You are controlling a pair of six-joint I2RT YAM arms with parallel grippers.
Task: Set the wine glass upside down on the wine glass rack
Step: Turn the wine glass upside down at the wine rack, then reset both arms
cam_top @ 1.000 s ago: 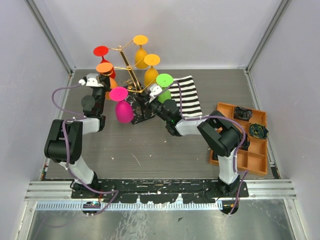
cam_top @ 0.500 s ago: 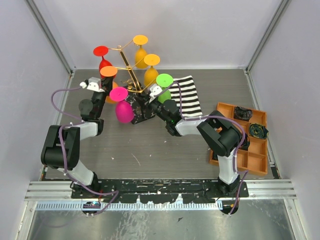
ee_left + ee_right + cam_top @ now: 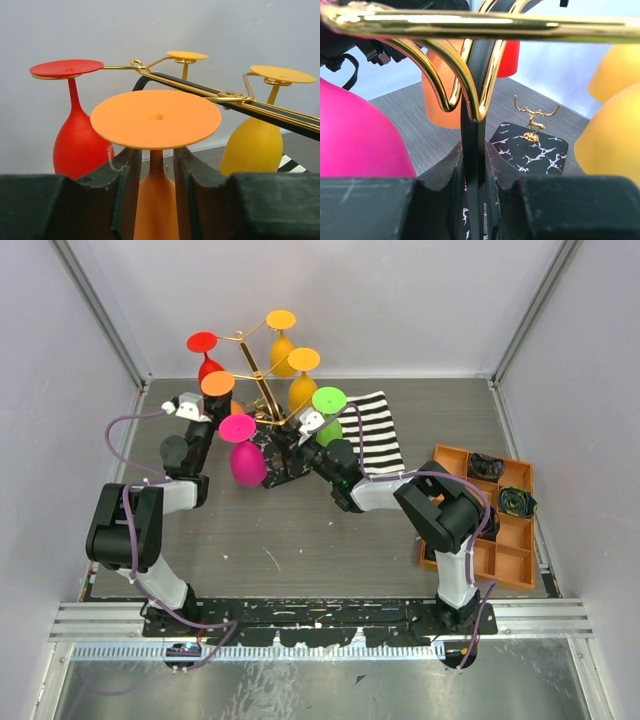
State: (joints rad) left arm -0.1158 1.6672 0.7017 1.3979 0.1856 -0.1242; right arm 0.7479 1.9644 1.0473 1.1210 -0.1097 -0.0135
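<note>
The orange wine glass (image 3: 155,117) hangs upside down, foot on top, at the left side of the wine glass rack (image 3: 262,390), beside a red glass (image 3: 75,145). My left gripper (image 3: 156,165) is open. Its fingers (image 3: 125,175) stand on either side of the orange stem, just under the foot, with a thin gap on each side. My right gripper (image 3: 474,150) is shut on the rack's dark upright post (image 3: 472,130), below the gold curled arms (image 3: 470,25). The black marbled base (image 3: 530,147) lies beyond it.
Red (image 3: 203,342), yellow (image 3: 281,320), green (image 3: 329,400) and pink (image 3: 238,428) glasses hang inverted around the rack. A black-and-white striped cloth (image 3: 375,430) lies right of it. An orange compartment tray (image 3: 485,515) sits at the table's right side.
The left arm shifted the orange glass slightly rightward onto the rack, then its jaws parted off the stem. The right gripper has kept its hold on the post.
</note>
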